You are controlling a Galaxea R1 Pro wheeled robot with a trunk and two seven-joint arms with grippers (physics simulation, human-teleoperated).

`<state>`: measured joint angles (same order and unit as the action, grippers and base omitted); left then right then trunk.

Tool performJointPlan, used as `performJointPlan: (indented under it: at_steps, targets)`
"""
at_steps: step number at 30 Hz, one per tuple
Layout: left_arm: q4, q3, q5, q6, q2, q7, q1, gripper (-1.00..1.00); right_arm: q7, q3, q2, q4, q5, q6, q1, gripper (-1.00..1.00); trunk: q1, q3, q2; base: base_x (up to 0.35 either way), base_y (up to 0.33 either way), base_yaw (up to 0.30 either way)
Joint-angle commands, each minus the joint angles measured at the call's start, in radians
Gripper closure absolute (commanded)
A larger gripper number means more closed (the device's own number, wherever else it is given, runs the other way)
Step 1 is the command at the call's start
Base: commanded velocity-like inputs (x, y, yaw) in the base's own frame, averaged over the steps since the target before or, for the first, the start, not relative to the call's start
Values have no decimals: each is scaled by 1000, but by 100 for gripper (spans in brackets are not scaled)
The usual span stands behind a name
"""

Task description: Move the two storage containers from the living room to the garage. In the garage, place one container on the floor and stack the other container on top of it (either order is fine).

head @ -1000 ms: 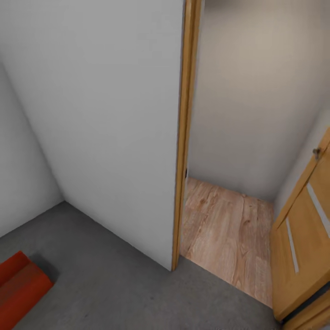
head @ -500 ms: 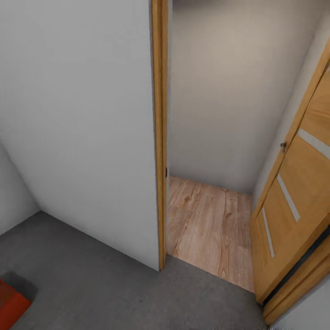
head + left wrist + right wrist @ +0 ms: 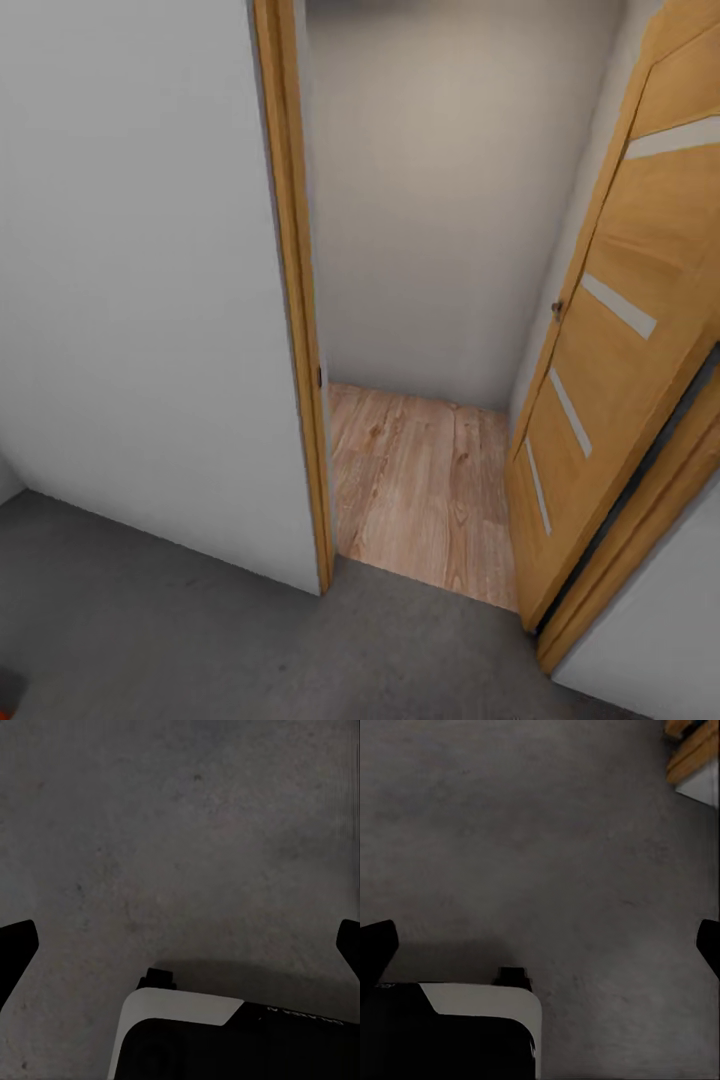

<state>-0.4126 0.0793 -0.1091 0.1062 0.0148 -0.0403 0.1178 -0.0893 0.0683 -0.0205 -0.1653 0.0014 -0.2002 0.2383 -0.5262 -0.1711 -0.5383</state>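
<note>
Concrete floor of the garage lies nearest, dark grey and rough, and both wrist views look straight down on it. The left pincer is spread wide, its two dark fingertips at opposite edges of the picture with nothing between them but bare concrete. The right pincer is spread just as wide and also carries nothing.

What changed in the last second is the whole head view, so the camera turned, not the things. A second ago an orange-red storage container stood on the concrete at the lower left. Half a second ago only its corner remained. Now a thin orange sliver at the bottom left edge is perhaps its last bit; I cannot tell for sure. The doorway slid from right of middle to the middle of the view.

Farther off, the pale grey wall ends at a wooden door frame. Beyond it lies the light wood plank flooring, and the panelled wooden door stands swung open at the right, with a plain wall behind.

My judgement: one container is already set down in the garage, and the robot, empty-handed, is turning toward the exit to fetch the second one from the living room.
</note>
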Motion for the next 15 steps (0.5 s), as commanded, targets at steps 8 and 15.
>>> performJointPlan:
  at_steps: [8, 15]
  targets:
    - [0, 2, -9, 3, 1, 0, 0, -100, -16, 5, 1, 1, 0, -2, 1, -100, 0, -2, -2, 0, 0, -261]
    - [0, 2, -9, 3, 1, 0, 1, -100, -17, 7, 1, 1, 1, -2, 1, -100, 0, -2, -2, 0, 0, -79]
